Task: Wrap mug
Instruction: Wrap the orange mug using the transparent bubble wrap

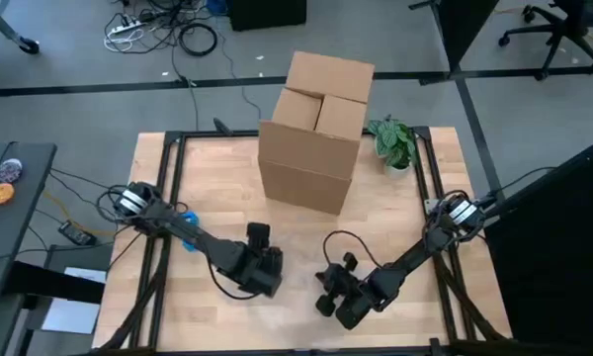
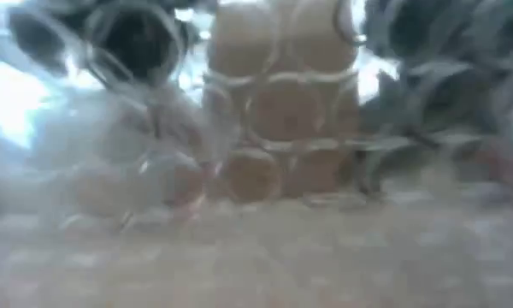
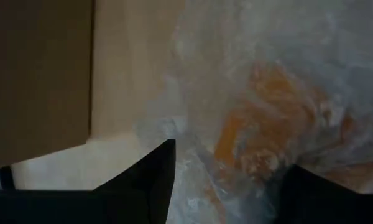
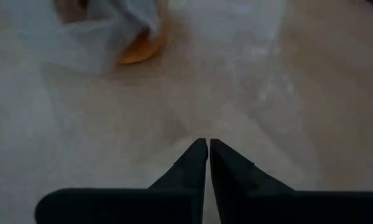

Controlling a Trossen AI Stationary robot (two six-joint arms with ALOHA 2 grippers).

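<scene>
**Mug mostly veiled by bubble wrap at the counter's front**

We found the mug (image 3: 267,143) only as an orange shape behind cloudy bubble wrap (image 3: 248,74) in the left wrist view, lying between the left end effector's (image 3: 230,180) two dark fingers, which stood apart on either side of it. Whether they pressed on the wrap or the mug, we could not tell. From above, the left end effector (image 1: 260,259) sat low at the front middle of the counter (image 1: 208,178), and neither mug nor wrap could be made out there.

The right end effector (image 4: 209,152) had its fingertips drawn together, with nothing visible between them, over a sheet of wrap spread on the wood. In that view an orange sliver of the mug (image 4: 140,48) peeked from under a crumpled fold of bubble wrap (image 4: 105,34) farther off. From above, the right end effector (image 1: 334,289) lay just beside the left one, near the front edge.

The low view was almost wholly blocked by bubble wrap (image 2: 154,171) close to the lens; through it we could make out the brown of the cardboard box (image 2: 282,103). Overhead, the cardboard box (image 1: 316,129) stood at the back middle of the counter, flaps open, with a small potted plant (image 1: 393,143) just beside it.
</scene>
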